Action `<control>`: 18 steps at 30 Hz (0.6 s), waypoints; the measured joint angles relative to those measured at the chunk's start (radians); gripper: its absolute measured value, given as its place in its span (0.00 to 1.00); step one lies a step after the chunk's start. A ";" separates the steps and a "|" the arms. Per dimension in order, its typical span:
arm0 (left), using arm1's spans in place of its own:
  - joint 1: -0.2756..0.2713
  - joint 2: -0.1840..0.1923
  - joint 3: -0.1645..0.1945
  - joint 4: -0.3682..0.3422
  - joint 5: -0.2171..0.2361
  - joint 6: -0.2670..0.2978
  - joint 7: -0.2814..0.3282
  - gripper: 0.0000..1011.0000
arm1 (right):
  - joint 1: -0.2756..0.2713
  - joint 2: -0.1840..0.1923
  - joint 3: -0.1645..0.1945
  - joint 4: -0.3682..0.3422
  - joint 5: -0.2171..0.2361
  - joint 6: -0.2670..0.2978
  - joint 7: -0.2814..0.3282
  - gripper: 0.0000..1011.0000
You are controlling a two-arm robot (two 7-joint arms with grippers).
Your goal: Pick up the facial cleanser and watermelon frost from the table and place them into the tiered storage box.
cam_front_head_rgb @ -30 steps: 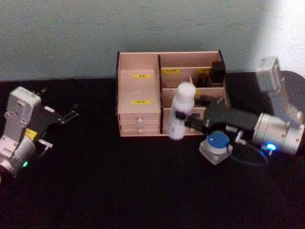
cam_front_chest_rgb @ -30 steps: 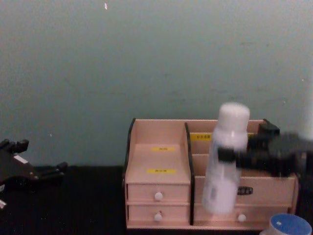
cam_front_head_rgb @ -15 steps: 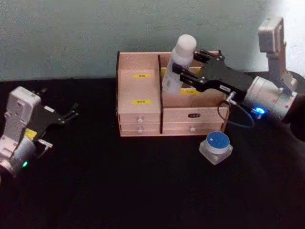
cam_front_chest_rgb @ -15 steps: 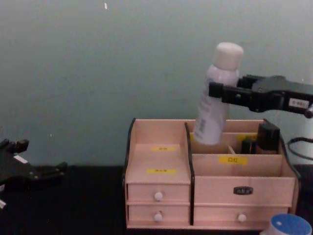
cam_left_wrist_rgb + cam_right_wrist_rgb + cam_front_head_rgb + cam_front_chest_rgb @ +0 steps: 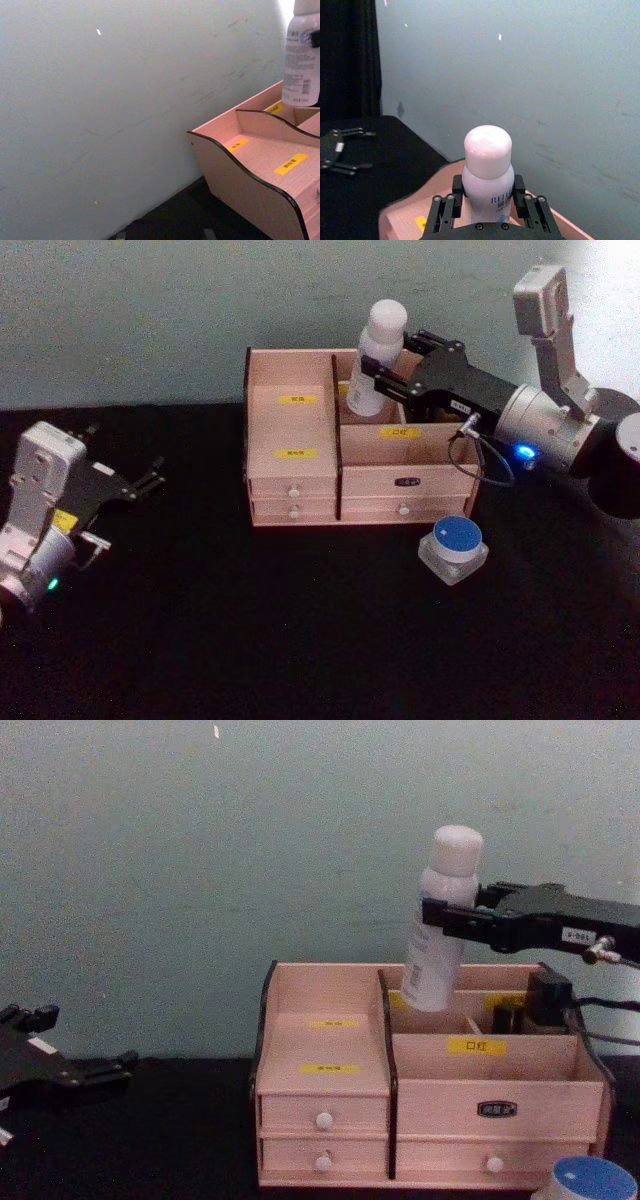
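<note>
The facial cleanser (image 5: 378, 355), a slim white bottle with a rounded cap, hangs slightly tilted over the back of the tiered storage box (image 5: 290, 480). Its base dips into the left end of the rear right compartment (image 5: 425, 1002). My right gripper (image 5: 388, 368) is shut on the bottle's upper body, reaching in from the right; the right wrist view has the fingers (image 5: 449, 207) on both sides of the bottle (image 5: 487, 165). The watermelon frost (image 5: 453, 548), a squat clear jar with a blue lid, stands on the table before the box's right front corner. My left gripper (image 5: 152, 478) rests open at the far left.
Small dark bottles (image 5: 547, 1000) stand in the rear right compartment, beside the cleanser's base. A cable (image 5: 482, 462) loops down from the right arm over the box's right end. The black table (image 5: 300, 640) runs from the box to the front edge; a pale wall stands close behind.
The right gripper lifted the cleanser from in front of the box up over it, then moved it back and down so its base enters the rear compartment. The left arm stayed still.
</note>
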 joint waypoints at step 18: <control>0.000 0.000 0.000 0.000 0.000 0.000 0.000 0.99 | 0.056 -0.062 0.019 0.155 -0.055 -0.026 -0.006 0.58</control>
